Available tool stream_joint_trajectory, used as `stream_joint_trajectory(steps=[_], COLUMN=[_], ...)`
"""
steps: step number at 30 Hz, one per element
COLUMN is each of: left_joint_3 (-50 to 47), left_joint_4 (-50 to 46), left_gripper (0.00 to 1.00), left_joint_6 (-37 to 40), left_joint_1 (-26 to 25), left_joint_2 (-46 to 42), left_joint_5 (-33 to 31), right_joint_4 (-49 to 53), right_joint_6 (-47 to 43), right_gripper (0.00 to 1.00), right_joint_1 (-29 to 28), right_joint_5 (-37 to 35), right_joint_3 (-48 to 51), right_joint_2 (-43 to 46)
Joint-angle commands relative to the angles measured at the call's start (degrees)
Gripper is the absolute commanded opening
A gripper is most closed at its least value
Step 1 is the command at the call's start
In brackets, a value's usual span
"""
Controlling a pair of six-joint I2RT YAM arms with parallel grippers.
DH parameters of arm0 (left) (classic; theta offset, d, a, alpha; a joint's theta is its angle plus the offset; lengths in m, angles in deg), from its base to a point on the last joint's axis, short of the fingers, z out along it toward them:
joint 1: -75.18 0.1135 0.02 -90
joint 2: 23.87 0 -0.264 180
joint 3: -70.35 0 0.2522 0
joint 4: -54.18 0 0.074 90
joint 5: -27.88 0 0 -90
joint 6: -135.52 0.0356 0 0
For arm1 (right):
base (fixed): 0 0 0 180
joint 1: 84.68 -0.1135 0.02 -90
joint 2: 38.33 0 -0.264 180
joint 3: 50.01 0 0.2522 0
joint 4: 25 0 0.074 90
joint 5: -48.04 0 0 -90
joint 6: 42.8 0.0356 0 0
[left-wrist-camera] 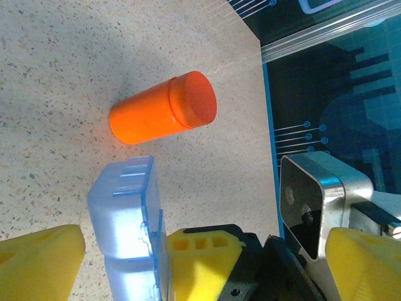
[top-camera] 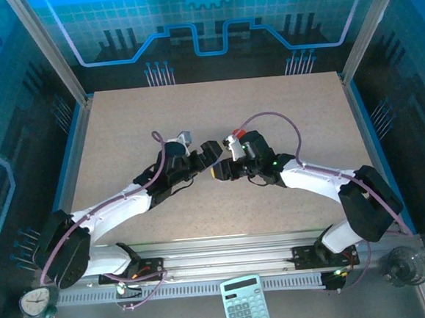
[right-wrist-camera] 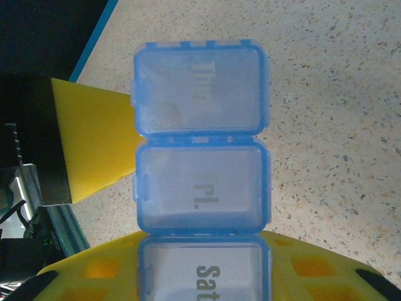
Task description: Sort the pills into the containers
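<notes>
Within wide-spread left gripper [left-wrist-camera: 207, 251], pill box [right-wrist-camera: 200, 188], right gripper [top-camera: 221, 170] at its end

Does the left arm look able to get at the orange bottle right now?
Probably not directly: the orange bottle lies close ahead of the left arm, but the pill box sits between its jaws, blocking them.

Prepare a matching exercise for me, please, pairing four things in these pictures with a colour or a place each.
Things:
1. bottle
2. pill box
3. calculator
4. clock

Colour or place:
A. at the near left corner of the rig
B. translucent blue, with day labels on its lids
C. orange, cap included
D. at the near edge, between the two arm bases

Pairs: 1-C, 2-B, 3-D, 4-A
</notes>
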Motion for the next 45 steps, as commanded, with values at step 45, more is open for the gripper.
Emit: stream_joint_trajectory(steps=[45], left_joint_3=[2.9], left_joint_4=[2.6], left_gripper=[0.99], left_joint_6=[-1.7], left_joint_1=[-1.7], left_joint_2=[-0.1], left_joint_5=[0.2], right_joint_4=[-3.2], right_joint_6=[1.1], right_gripper=[0.34], right_joint_1=[-2.1], right_joint_5=[1.6], right_joint_3=[-0.7], right_joint_2=[-3.8])
